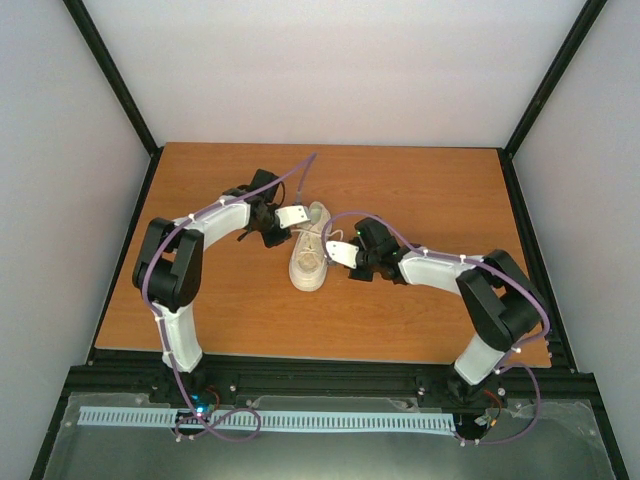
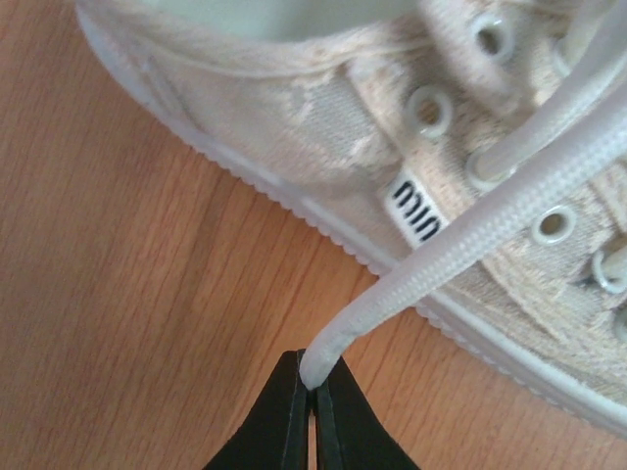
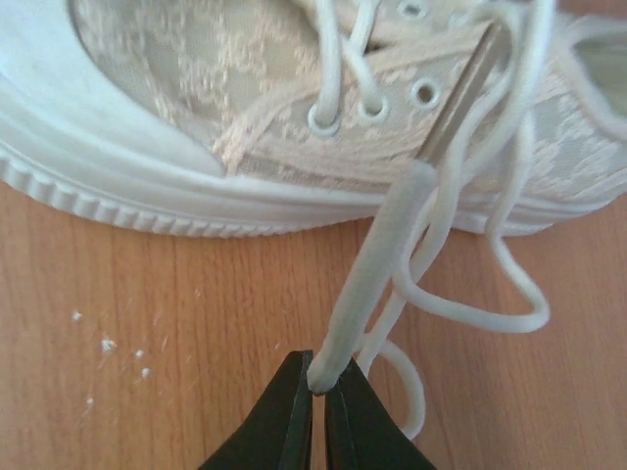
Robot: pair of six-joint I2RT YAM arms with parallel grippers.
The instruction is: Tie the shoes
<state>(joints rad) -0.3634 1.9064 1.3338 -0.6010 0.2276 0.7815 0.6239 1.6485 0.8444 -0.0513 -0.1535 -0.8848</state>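
Observation:
A cream low-top sneaker (image 1: 308,255) lies in the middle of the wooden table, toe toward me. My left gripper (image 1: 297,219) is at its left side near the heel; in the left wrist view the gripper (image 2: 313,380) is shut on the end of a white lace (image 2: 470,235) that runs up over the shoe's eyelets (image 2: 294,127). My right gripper (image 1: 336,248) is at the shoe's right side; in the right wrist view the gripper (image 3: 319,380) is shut on the other white lace (image 3: 377,264), which runs to the shoe (image 3: 176,147). Loose lace loops (image 3: 495,284) lie on the table beside it.
The wooden table (image 1: 420,190) is bounded by black frame posts and white walls. Small white crumbs (image 3: 103,345) lie on the wood to the left of my right gripper. Both arms bend inward toward the shoe.

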